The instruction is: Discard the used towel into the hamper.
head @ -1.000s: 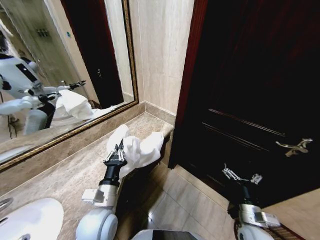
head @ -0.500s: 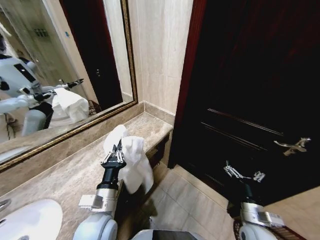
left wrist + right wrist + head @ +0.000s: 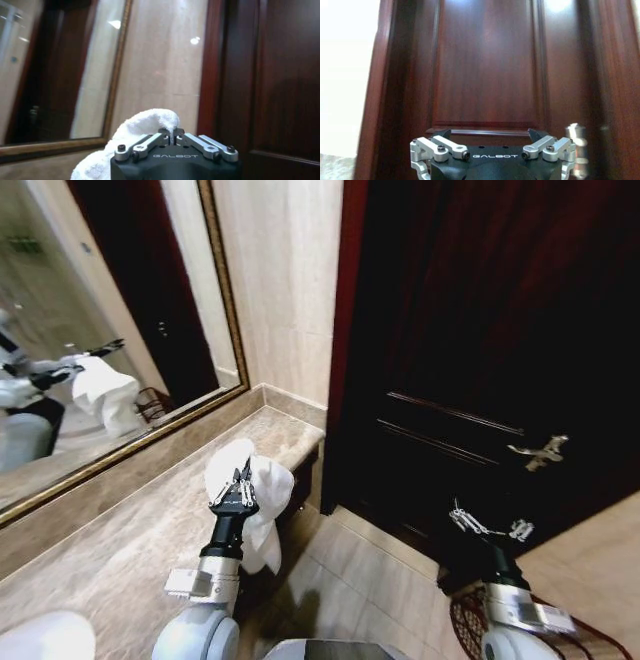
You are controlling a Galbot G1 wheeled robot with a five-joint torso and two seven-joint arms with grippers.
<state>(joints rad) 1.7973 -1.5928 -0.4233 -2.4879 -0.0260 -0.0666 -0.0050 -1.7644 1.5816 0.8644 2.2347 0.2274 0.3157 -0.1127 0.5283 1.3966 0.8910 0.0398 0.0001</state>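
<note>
Far left in the head view, mirror with gold frame on the wall, reflecting the robot and a white towel. Below it the beige marble table runs along the wall, edge of a white sink at the bottom left corner. Left hand is raised over the table's front edge near its far end, fingers clamped tight on the white towel; towel bunched above the fingers and hanging down past the table edge, off the surface, over the tiled floor. Left wrist view confirms: left hand pinched closed on a fold of towel, cloth draped to one side of the fingers, mirror frame and beige wall panel behind, dark door frame beside it. Middle of head view: beige wall panel meets a dark reddish wooden door, metal lever handle on it. Right side: right hand held low in front of the door, below the handle, fingers spread apart, nothing between them. Right wrist view: right hand spread wide and empty, facing the door panel, handle just beside one finger. Bottom right corner of head view, behind the right arm, rim of a dark wire hamper on the floor, mostly hidden by the arm; well apart from the towel.
</note>
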